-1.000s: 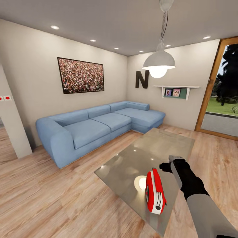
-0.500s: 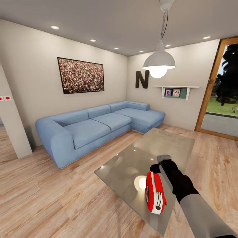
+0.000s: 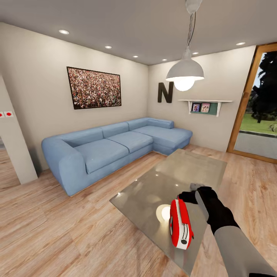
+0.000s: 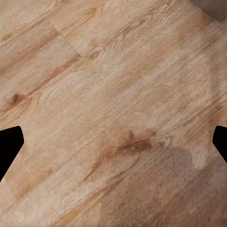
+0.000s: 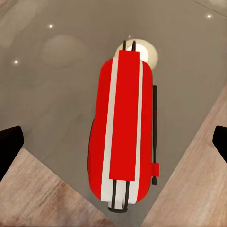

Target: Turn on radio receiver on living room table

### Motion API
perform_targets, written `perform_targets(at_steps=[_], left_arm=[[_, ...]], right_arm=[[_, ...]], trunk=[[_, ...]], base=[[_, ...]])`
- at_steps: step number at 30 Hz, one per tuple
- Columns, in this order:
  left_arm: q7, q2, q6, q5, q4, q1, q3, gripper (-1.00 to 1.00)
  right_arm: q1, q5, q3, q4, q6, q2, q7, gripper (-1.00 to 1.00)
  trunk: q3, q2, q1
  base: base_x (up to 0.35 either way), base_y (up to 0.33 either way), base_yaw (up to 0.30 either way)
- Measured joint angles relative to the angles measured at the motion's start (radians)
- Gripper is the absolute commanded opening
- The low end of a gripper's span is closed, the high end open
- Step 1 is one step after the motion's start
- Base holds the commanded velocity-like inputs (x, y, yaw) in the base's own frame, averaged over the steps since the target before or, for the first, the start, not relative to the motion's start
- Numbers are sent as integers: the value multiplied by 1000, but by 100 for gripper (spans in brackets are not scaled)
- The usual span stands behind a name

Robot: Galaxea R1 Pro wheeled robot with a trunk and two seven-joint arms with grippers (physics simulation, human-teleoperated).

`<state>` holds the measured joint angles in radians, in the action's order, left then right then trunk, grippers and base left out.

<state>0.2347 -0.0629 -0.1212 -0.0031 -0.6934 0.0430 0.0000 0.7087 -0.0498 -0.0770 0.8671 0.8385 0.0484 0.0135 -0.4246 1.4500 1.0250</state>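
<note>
The red radio receiver stands on its edge at the near corner of the grey glass table, its dial end toward me. My right gripper hovers just behind and right of the radio's far end, above it. In the right wrist view the radio lies lengthwise straight below, with white trim along its red spine, and the black fingertips stand wide apart, so the right gripper is open and holds nothing. The left gripper is open over bare wood floor.
A long blue L-shaped sofa runs along the wall behind the table. A white pendant lamp hangs above the table's far end. A glass door is at the right and a wall corner at the left.
The right gripper swung left toward the radio's far end, then drew back a little to the right. The radio has stayed put.
</note>
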Motion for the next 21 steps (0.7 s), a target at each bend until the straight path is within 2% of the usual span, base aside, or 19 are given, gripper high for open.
perform_targets(at_steps=[15, 21], left_arm=[[-13, -8, 5, 5, -4, 0, -4, 100], [-14, -11, 4, 32, -12, 0, -2, 100]], right_arm=[[0, 4, -7, -7, -1, 4, -6, 100], [0, 5, -10, -7, -1, 9, -7, 100]], trunk=[[0, 0, 0], [0, 0, 0]], base=[[0, 0, 0], [0, 0, 0]])
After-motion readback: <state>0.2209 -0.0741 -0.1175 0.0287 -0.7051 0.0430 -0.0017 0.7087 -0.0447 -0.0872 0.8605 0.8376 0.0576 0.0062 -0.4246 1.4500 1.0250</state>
